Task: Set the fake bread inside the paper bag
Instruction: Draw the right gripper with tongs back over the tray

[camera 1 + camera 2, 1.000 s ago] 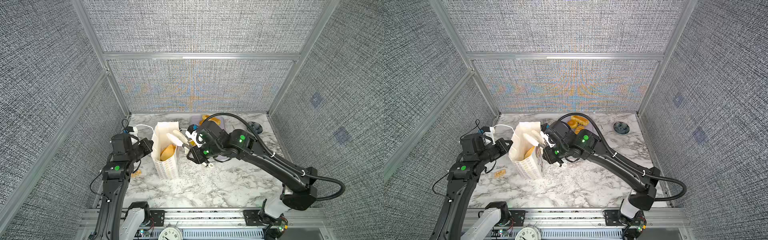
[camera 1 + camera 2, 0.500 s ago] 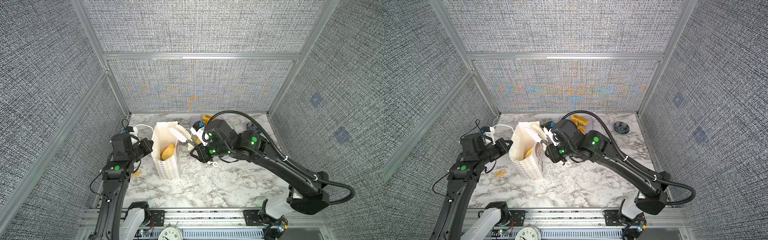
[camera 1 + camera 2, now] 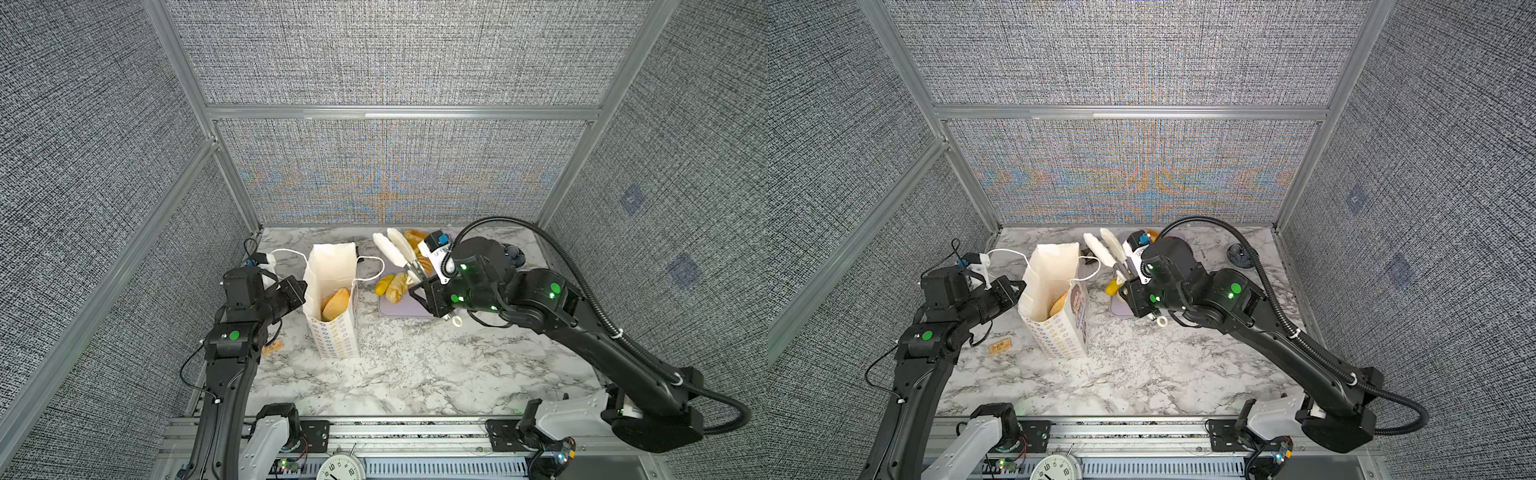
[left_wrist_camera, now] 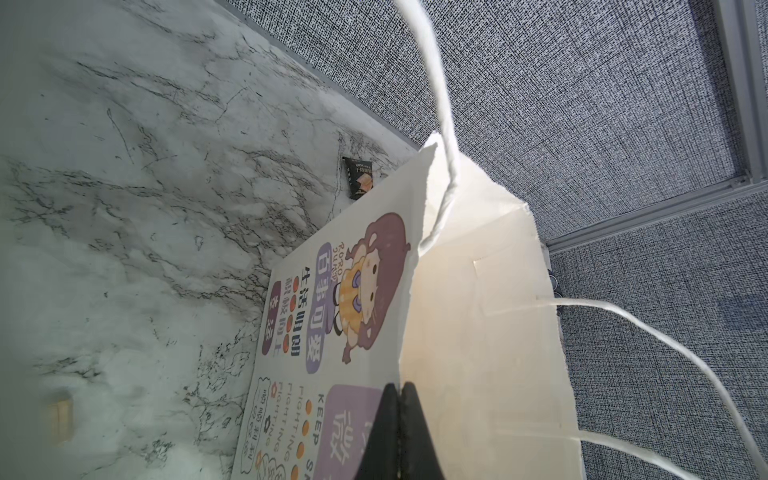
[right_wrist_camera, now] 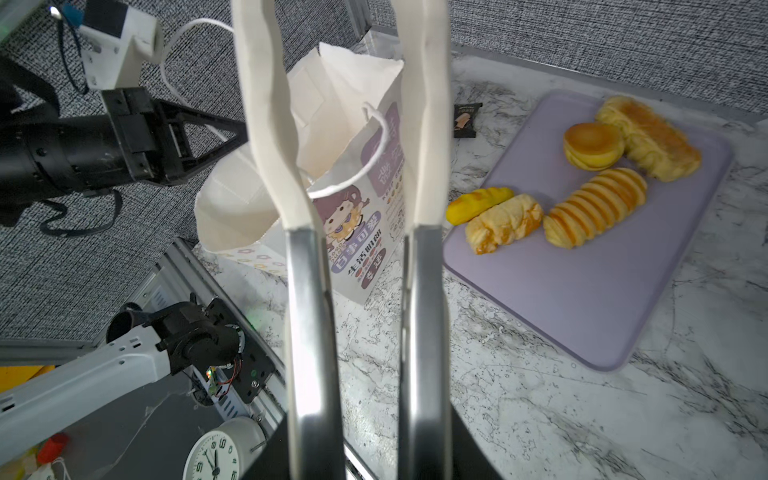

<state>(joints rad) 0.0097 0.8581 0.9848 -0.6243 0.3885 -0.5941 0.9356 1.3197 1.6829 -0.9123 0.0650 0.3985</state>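
Pinching rim of tall white ring-printed paper bag [image 3: 332, 266] in closed left gripper [image 4: 400, 388], propping its mouth open for drops; clamping white-tipped metal tongs [image 5: 311, 291], parted and empty, in right gripper [image 3: 417, 286] for reach; noting one golden fake bread loaf [image 3: 336, 303] lying inside bag, five others waiting on flat lavender tray [image 5: 582, 299].

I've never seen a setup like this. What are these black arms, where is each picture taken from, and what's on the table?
Two robot arms work over a marble table. Two near-identical pictures look down from above; the other two come from cameras on each wrist. The left end effector is shut on the rim of an upright paper bag with a toy loaf visible inside. The right end effector holds tongs, open and empty. More toy breads lie on a lavender tray.
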